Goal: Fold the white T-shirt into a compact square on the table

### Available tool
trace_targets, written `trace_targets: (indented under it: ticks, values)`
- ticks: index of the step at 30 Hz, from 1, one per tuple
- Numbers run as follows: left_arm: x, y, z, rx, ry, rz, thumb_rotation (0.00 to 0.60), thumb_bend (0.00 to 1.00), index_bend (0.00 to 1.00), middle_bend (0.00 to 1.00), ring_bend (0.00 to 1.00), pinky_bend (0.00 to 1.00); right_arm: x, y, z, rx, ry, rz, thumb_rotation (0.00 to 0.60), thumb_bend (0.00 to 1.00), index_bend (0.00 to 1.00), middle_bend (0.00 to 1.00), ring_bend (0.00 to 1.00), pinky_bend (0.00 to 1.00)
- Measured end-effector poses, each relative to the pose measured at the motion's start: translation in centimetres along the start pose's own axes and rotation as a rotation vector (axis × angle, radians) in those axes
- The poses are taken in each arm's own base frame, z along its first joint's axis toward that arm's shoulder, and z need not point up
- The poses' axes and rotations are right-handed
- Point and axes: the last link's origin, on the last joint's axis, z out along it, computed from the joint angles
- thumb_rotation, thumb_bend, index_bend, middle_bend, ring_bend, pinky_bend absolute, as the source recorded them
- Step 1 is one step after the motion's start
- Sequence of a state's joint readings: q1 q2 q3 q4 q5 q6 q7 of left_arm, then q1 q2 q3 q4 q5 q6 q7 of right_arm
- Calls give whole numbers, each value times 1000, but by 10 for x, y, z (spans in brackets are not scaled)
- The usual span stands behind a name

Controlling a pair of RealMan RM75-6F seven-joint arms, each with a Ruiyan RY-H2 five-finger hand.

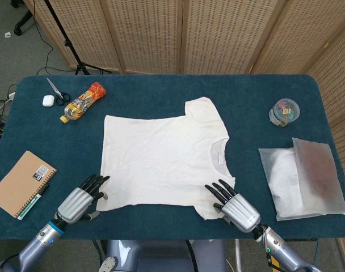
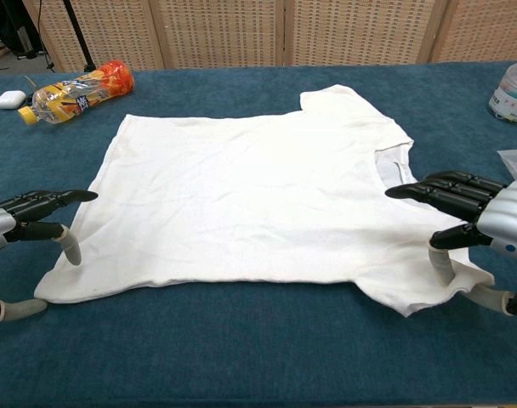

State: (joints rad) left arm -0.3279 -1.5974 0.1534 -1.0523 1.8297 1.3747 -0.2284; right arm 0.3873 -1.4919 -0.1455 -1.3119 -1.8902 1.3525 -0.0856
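The white cotton T-shirt [image 1: 164, 158] lies flat mid-table on the dark blue tablecloth [image 1: 161, 90]. Left hand [image 1: 80, 201] and right hand [image 1: 235, 207] sit at its near corners, the left open and gripping nothing, the right gripping the sleeve edge.

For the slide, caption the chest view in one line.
Both hands at the near corners of the flat white T-shirt: left hand open at the hem, right hand gripping the sleeve.
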Motion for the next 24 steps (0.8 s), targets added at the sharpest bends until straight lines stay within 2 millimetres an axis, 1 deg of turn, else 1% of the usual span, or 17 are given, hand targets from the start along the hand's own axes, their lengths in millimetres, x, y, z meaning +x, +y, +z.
trace_targets:
  ticks: [2, 7, 13, 18, 24]
  values:
    - [1, -1, 0, 2, -2, 5, 600, 320, 436, 0, 0, 0, 0, 0, 0, 0, 1, -1, 600, 517, 574, 38, 0, 0]
    - [0, -1, 0, 6, -12, 9, 600, 304, 437, 0, 0, 0, 1, 0, 0, -1, 3, 0, 600, 517, 575, 38, 0, 0]
    - [-3, 0, 1, 8, -23, 5, 600, 314, 450, 0, 0, 0, 2, 0, 0, -1, 6, 1, 600, 517, 574, 38, 0, 0]
    - [-5, 0, 2, 12, -23, -3, 600, 385, 512, 0, 0, 0, 3, 1, 0, 0, 6, 3, 600, 517, 574, 38, 0, 0]
    - [-7, 1, 5, 22, -8, -14, 600, 438, 560, 0, 0, 0, 2, 1, -1, 2, 3, 1, 600, 517, 575, 38, 0, 0]
